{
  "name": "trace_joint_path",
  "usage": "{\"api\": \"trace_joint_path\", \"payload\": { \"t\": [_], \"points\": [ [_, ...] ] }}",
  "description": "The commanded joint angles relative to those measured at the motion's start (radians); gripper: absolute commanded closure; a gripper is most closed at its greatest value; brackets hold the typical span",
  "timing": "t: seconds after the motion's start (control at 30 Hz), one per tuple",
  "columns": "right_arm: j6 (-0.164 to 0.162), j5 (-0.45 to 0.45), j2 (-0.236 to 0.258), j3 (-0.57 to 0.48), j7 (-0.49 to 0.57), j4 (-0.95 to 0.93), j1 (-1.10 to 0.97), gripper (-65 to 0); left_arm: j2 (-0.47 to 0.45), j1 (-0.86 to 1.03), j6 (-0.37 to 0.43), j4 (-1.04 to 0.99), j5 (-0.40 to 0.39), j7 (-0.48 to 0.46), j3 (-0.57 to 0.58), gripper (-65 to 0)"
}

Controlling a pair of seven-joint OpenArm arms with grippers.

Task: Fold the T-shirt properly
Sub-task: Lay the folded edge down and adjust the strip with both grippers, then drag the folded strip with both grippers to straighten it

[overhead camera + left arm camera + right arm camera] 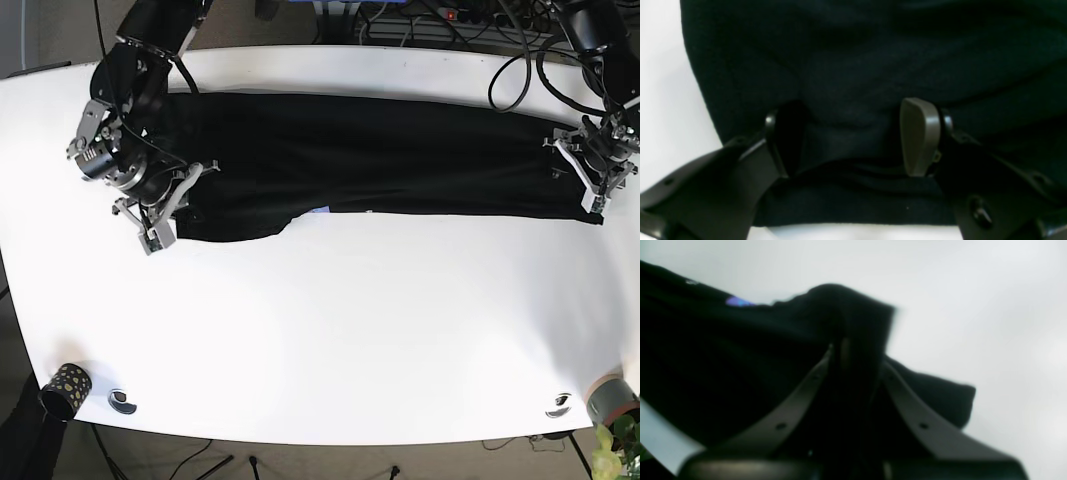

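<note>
The black T-shirt (380, 160) lies in a long band across the far part of the white table (330, 330). My right gripper (190, 205) is at its left end. In the right wrist view it (848, 350) is shut on a raised pinch of the black cloth (723, 366). My left gripper (578, 172) is at the shirt's right end. In the left wrist view it (853, 140) is open, its fingers (918, 136) spread and resting on the dark fabric (857, 66) near its hem. A small purple label (736, 301) shows on the shirt.
A dark spotted cup (65, 385) and a small ring-like object (122, 401) sit at the front left corner. Another small object (558, 405) and a potted plant (612, 405) are at the front right. Cables (510, 40) hang behind the table's far edge.
</note>
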Motion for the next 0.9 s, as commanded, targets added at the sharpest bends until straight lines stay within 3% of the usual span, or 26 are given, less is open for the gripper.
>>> {"api": "trace_joint_path", "payload": {
  "t": [0.0,0.23,0.3,0.43,0.53,0.7,0.87],
  "points": [
    [0.000,0.012,0.011,0.005,0.010,0.028,-0.018,0.0,-0.018,-0.009,-0.002,0.000,0.002,-0.007,-0.005,-41.9],
    [0.000,0.006,0.014,0.011,0.023,-0.049,-0.082,-1.3,-0.018,-0.010,-0.005,-0.030,-0.004,-0.007,-0.008,-41.9],
    [0.000,0.006,0.025,0.040,0.050,-0.078,-0.087,-10.1,-0.018,-0.012,-0.005,-0.030,-0.004,-0.007,-0.008,-41.9],
    [0.000,0.006,0.051,0.112,0.104,-0.107,-0.089,-36.8,-0.016,-0.026,-0.005,-0.030,-0.006,-0.007,-0.008,-41.9],
    [0.000,0.015,0.080,0.131,0.104,-0.097,-0.089,-49.1,-0.015,-0.056,-0.007,-0.030,-0.007,-0.004,-0.011,-41.9],
    [0.000,0.016,0.085,0.115,0.103,0.023,-0.125,-49.6,-0.016,-0.066,-0.007,-0.023,-0.073,-0.002,-0.011,-41.9],
    [0.000,0.016,0.083,-0.029,0.103,0.095,-0.173,-45.7,-0.020,-0.058,-0.007,0.071,-0.134,-0.001,-0.011,-41.9]
  ]
}}
